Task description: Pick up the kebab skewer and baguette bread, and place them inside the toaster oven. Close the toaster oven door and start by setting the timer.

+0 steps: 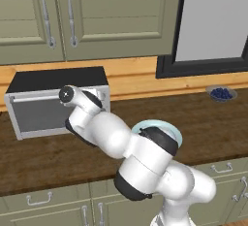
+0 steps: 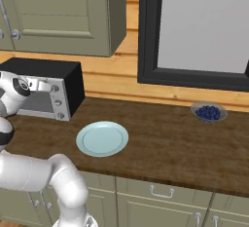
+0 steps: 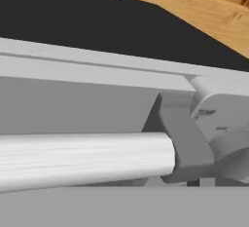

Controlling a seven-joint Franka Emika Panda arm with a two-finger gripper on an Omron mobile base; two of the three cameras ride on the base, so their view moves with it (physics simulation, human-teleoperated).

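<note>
I see gripper jaws spread wide, close at toaster oven door (image 1: 36, 116) handle (image 3: 82, 158). I read "TEMP" (image 3: 206, 113) by knob.

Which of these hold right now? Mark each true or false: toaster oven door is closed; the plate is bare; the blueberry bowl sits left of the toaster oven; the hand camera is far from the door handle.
1. The toaster oven door is closed: true.
2. The light blue plate is bare: true.
3. The blueberry bowl sits left of the toaster oven: false, it is far to its right.
4. The hand camera is far from the door handle: false, the bar looms close.
</note>
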